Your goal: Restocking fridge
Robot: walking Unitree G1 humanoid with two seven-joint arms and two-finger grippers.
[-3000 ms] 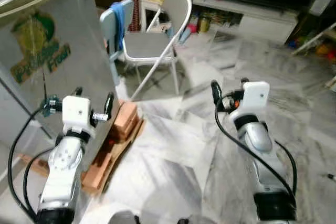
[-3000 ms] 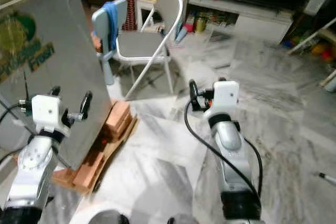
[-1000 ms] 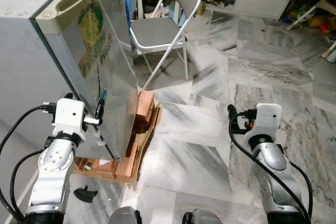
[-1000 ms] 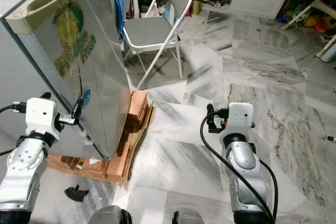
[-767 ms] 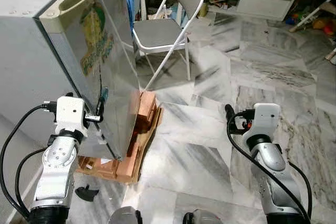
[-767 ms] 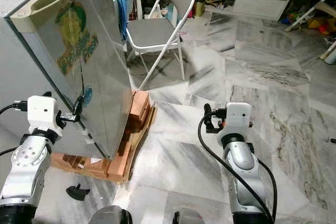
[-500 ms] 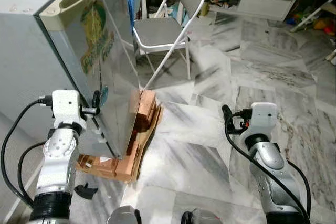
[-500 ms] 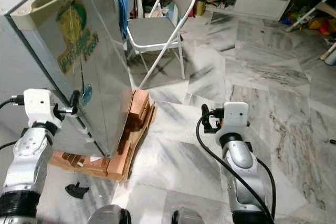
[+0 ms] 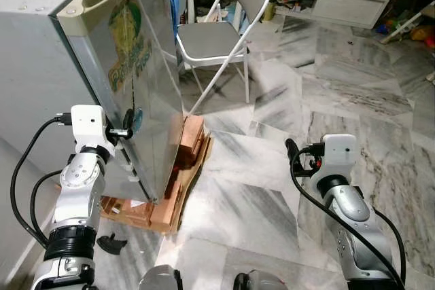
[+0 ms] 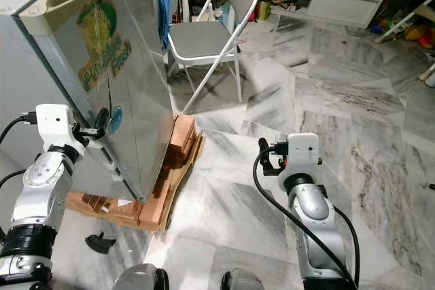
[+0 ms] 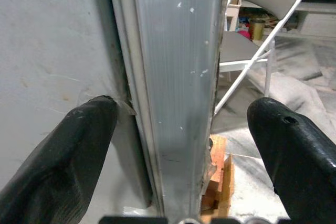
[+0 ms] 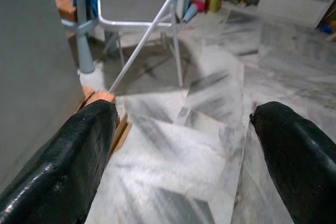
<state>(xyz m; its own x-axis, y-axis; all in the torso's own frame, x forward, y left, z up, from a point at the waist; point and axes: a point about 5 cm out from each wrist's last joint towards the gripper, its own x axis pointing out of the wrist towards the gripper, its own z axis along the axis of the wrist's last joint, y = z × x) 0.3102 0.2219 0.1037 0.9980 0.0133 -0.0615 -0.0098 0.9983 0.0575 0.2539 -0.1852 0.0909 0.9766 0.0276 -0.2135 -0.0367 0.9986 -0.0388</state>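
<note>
We held the left gripper [image 11: 178, 129] spread wide astride the fridge [image 9: 129, 66] door edge | right gripper [image 12: 184, 145] wide open, empty, well right of fridge, over marble floor [image 9: 272, 168]

Both arms raised forward, both grippers spread apart, neither holding anything.

Left arm: silver, bent at the elbow, forearm rising to a white wrist block with black cable looped behind; left gripper [image 11: 181, 145] held level and pointing forward, its two black fingers [image 11: 58, 161] set wide apart. Right arm: silver, forearm angled up and forward, white wrist block on top, black cable looped along its inner side; right gripper [image 12: 181, 145] facing forward and slightly down, its black fingers [image 12: 299, 156] likewise wide apart with nothing between them.
</note>
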